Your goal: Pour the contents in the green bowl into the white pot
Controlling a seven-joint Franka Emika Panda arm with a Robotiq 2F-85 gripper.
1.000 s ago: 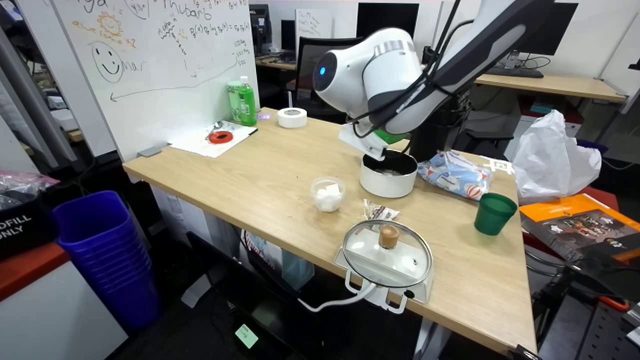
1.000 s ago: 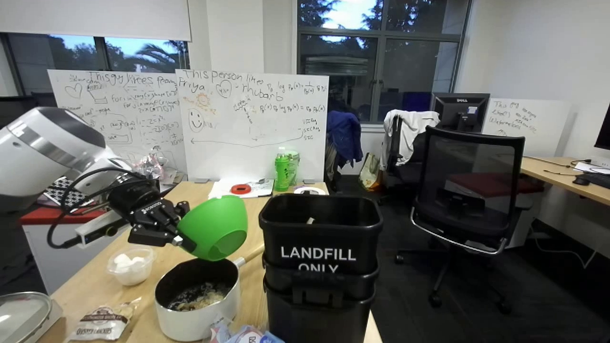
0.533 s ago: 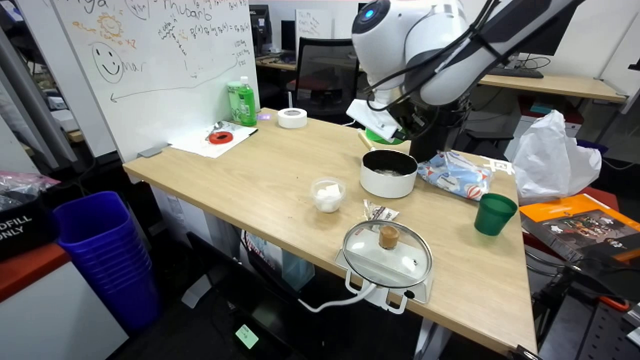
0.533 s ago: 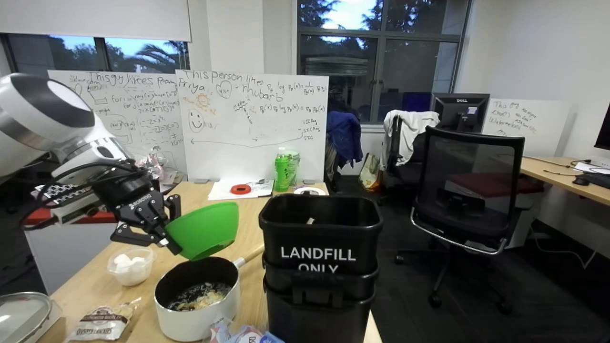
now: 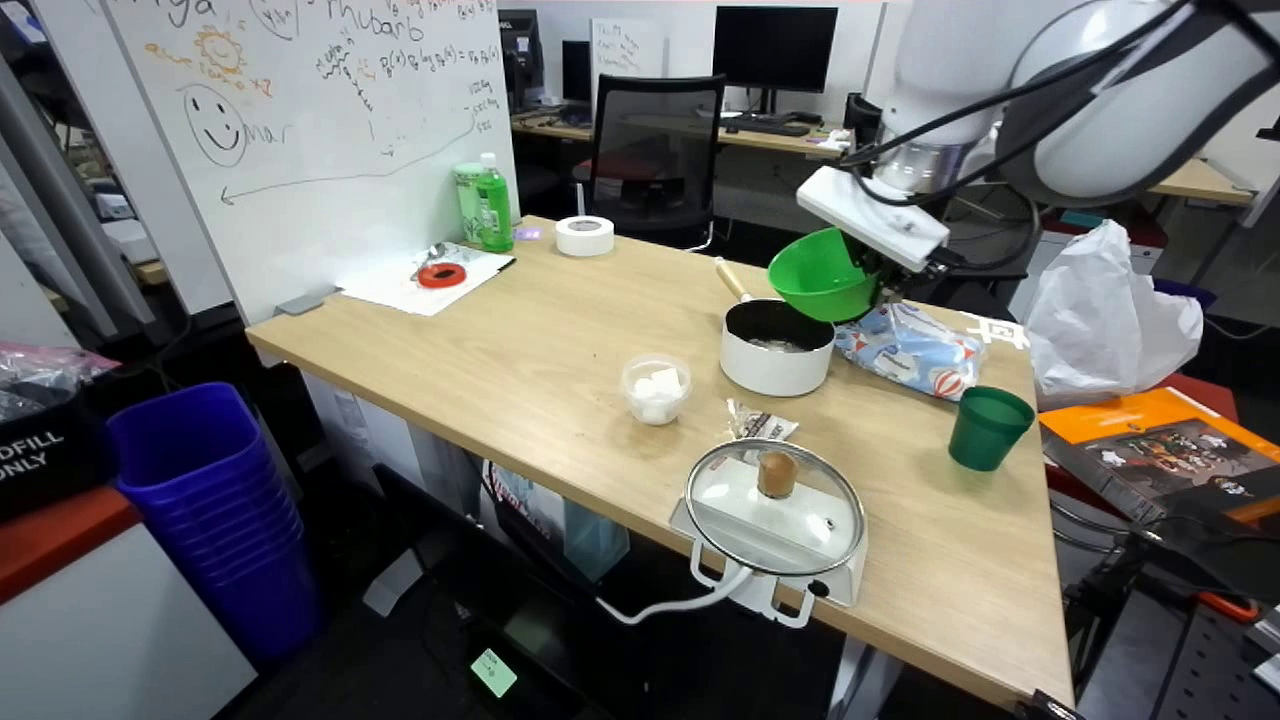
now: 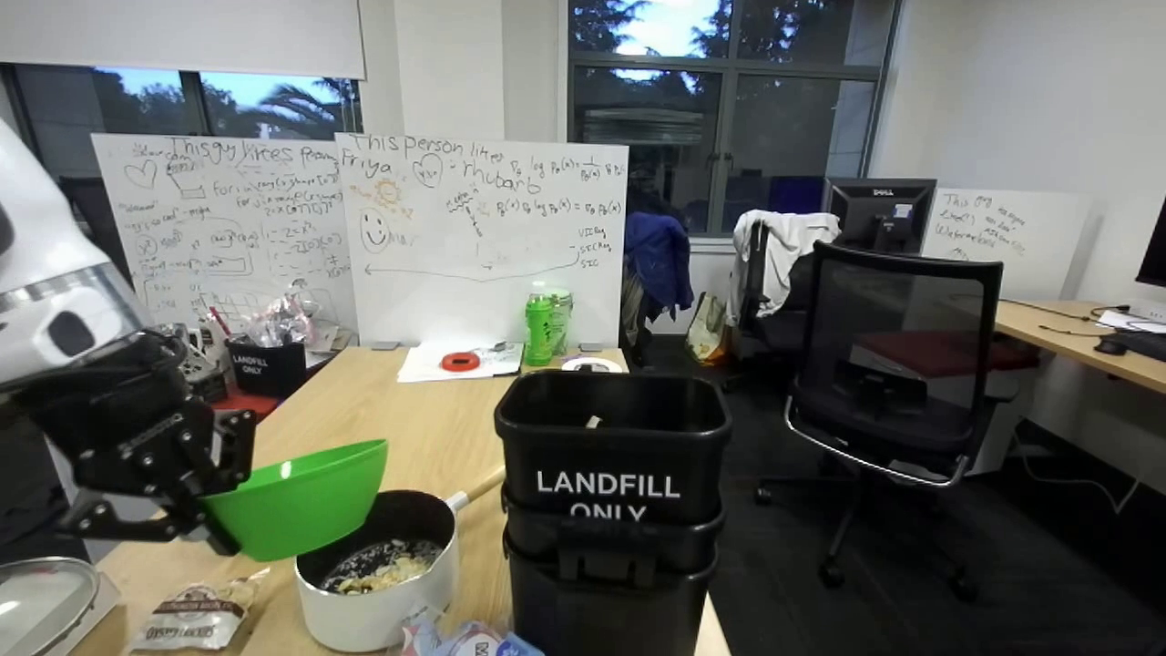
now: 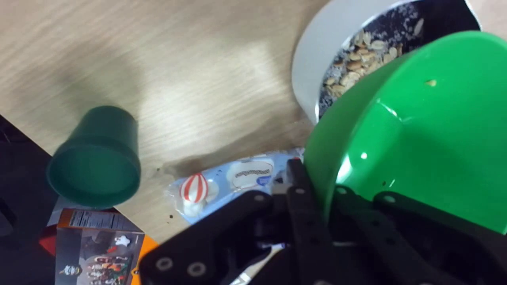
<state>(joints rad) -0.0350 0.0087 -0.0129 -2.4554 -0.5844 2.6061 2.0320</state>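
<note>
And the wide, bright green plastic bowl (image 7: 435, 150) is rolling back out of its pour! Compared with half a second ago it is leaning far less, its mouth is turning upward, and it is drawing off toward one side of the round, white-walled, black-lined pot (image 6: 375, 592). Inside, the part that is showing is almost bare: just a pale crumb (image 7: 431, 82) and a tiny dark speck (image 7: 383, 183) are clinging on. The black two-fingered gripper (image 7: 326, 198) is pinching the bowl's rim between its fingers. Below and just ahead of the gripper, the pot is standing upright and holding tan and whitish flakes or seeds (image 7: 353, 65). So the pour is looking all but finished, and the next move is probably calling for carrying the bowl clear. Care here: bowl and pot are overlapping in both exterior views, and whether they are touching, nobody is able to tell. Beneath the gripper, a crinkly pale-blue packet (image 7: 233, 180) is lying just beside the pot; out to its side, a dark green tapered cup (image 7: 93, 158) is standing on the pale wooden table (image 7: 218, 71).
</note>
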